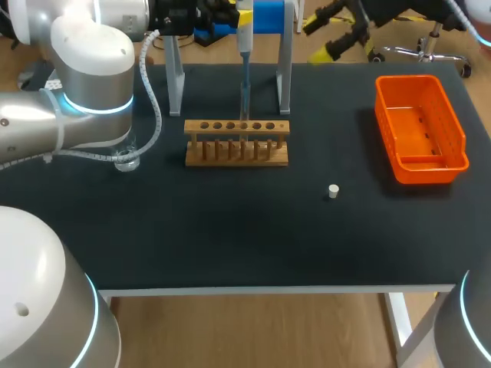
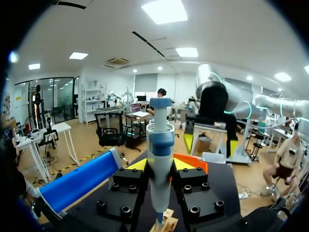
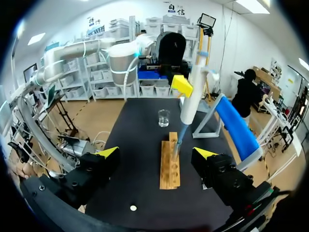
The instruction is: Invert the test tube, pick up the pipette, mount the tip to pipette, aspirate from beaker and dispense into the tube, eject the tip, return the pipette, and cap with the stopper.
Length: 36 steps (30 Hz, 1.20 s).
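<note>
My left gripper (image 2: pixel 161 166) is shut on the white and blue pipette (image 2: pixel 161 145), one yellow fingertip on each side of its body. The pipette (image 1: pixel 244 46) hangs upright over the wooden rack (image 1: pixel 236 143), its thin lower end reaching down to a middle hole. I cannot tell whether a clear tube stands in that hole. In the right wrist view the pipette (image 3: pixel 193 96) and rack (image 3: pixel 170 164) lie ahead of my right gripper (image 3: pixel 157 153), which is open and holds nothing. The beaker (image 1: pixel 126 159) stands left of the rack, partly behind my left arm. The white stopper (image 1: pixel 333 191) lies on the mat.
An orange bin (image 1: pixel 420 129) sits at the right rear of the table. The pipette stand, with grey legs (image 1: pixel 175 77) and a blue bar (image 1: pixel 268 15), rises behind the rack. My right arm shows at the head view's lower right corner and top right.
</note>
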{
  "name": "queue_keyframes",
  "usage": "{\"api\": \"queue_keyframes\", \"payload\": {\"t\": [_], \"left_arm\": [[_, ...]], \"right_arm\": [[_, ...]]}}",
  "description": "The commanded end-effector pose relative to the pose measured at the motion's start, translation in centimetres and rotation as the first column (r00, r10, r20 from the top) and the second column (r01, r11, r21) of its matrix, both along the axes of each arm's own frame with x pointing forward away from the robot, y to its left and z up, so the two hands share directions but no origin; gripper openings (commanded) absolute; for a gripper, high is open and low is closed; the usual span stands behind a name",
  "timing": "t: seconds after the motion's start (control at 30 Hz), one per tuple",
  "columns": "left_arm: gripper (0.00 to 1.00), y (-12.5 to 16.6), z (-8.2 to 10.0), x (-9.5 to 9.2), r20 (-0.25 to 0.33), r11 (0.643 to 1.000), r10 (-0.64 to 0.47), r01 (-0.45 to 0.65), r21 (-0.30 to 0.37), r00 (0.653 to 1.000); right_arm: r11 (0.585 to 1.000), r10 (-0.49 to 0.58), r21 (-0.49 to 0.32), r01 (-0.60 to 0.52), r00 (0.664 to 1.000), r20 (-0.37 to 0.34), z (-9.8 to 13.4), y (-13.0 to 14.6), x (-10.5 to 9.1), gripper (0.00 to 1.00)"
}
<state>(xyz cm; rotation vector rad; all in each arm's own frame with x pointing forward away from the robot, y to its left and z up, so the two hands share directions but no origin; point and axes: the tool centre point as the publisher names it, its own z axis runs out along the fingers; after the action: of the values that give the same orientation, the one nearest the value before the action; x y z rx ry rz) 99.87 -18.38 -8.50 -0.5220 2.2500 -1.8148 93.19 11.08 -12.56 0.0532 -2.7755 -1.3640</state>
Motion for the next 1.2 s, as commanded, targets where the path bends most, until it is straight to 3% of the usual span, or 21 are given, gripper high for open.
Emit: {"api": "queue_keyframes", "payload": {"t": [0.03, 0.63, 0.8, 1.2], "left_arm": [[0.00, -0.1, 0.0, 0.1, 0.001, 1.000, 0.002, -0.002, -0.002, 1.000], [0.00, -0.1, 0.0, 0.1, 0.001, 1.000, 0.002, -0.002, -0.002, 1.000], [0.00, -0.1, 0.0, 0.1, 0.001, 1.000, 0.002, -0.002, -0.002, 1.000], [0.00, -0.1, 0.0, 0.1, 0.001, 1.000, 0.002, -0.002, -0.002, 1.000]], "right_arm": [[1.000, 0.013, -0.018, -0.013, 1.000, 0.002, -2.1, 1.4, 0.5, 1.00], [0.989, -0.094, -0.104, 0.101, 0.993, 0.069, -9.7, 5.1, 3.7, 1.00], [0.988, -0.091, -0.120, 0.096, 0.995, 0.052, -10.8, 5.6, 4.0, 1.00], [0.988, -0.091, -0.120, 0.096, 0.995, 0.052, -10.8, 5.6, 4.0, 1.00]]}}
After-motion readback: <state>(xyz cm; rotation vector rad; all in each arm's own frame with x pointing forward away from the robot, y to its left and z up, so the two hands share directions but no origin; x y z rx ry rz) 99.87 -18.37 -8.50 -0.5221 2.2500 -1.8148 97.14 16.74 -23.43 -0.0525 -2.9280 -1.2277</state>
